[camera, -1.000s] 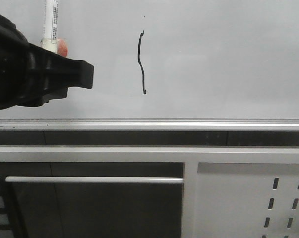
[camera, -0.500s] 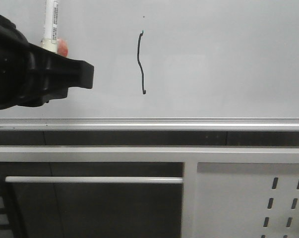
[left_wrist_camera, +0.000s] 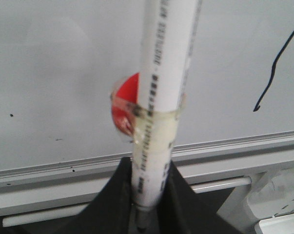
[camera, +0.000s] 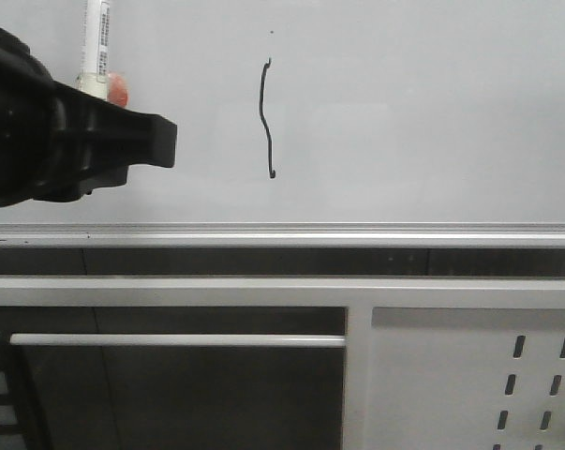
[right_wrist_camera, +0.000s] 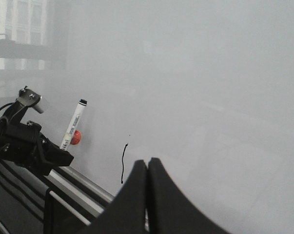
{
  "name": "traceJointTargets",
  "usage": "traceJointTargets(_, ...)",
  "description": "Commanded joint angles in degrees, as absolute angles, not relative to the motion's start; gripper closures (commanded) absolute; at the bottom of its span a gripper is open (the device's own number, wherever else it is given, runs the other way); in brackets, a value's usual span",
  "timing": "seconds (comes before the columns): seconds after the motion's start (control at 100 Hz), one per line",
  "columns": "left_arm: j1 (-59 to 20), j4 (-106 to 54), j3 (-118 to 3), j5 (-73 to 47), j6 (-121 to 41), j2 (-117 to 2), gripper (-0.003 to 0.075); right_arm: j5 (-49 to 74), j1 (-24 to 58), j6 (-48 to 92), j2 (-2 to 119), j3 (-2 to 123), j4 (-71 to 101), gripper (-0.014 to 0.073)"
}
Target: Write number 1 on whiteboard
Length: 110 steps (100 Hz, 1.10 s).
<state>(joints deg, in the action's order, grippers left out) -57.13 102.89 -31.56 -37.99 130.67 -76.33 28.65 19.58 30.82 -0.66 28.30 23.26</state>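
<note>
The number 1 (camera: 266,117) is a thin, wavy black stroke on the whiteboard (camera: 423,112), left of the board's middle in the front view. My left gripper (left_wrist_camera: 149,183) is shut on a white marker (left_wrist_camera: 162,92) that sticks up out of the fingers, with a red knob (left_wrist_camera: 123,105) taped to its side. In the front view the marker (camera: 96,47) stands well to the left of the stroke and apart from it. The stroke (left_wrist_camera: 278,66) also shows in the left wrist view. My right gripper (right_wrist_camera: 147,162) is shut with nothing in it, back from the board, and looks at the stroke (right_wrist_camera: 123,163).
A silver rail (camera: 357,232) runs along the whiteboard's lower edge. Below it are a grey frame with a horizontal bar (camera: 179,340) and a white perforated panel (camera: 488,384) at the lower right. A few tiny dark specks (camera: 272,31) mark the board.
</note>
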Motion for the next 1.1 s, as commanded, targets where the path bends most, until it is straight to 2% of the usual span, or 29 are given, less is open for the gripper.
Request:
traceJointTargets(0.0, -57.0, 106.7, -33.4, -41.0, 130.9, -75.3, 0.0725, 24.5, 19.1, 30.2, -1.6, 28.9, 23.5, 0.0660)
traceJointTargets(0.77, -57.1, 106.7, -33.4, -40.2, 130.8, -70.7, 0.0725, 23.5, 19.1, 30.2, -1.5, 28.9, 23.5, 0.0665)
traceJointTargets(1.09, -57.1, 106.4, -33.4, -36.7, 124.1, -66.7, 0.0729, 23.5, 19.1, 30.2, -1.5, 28.9, 23.5, 0.0665)
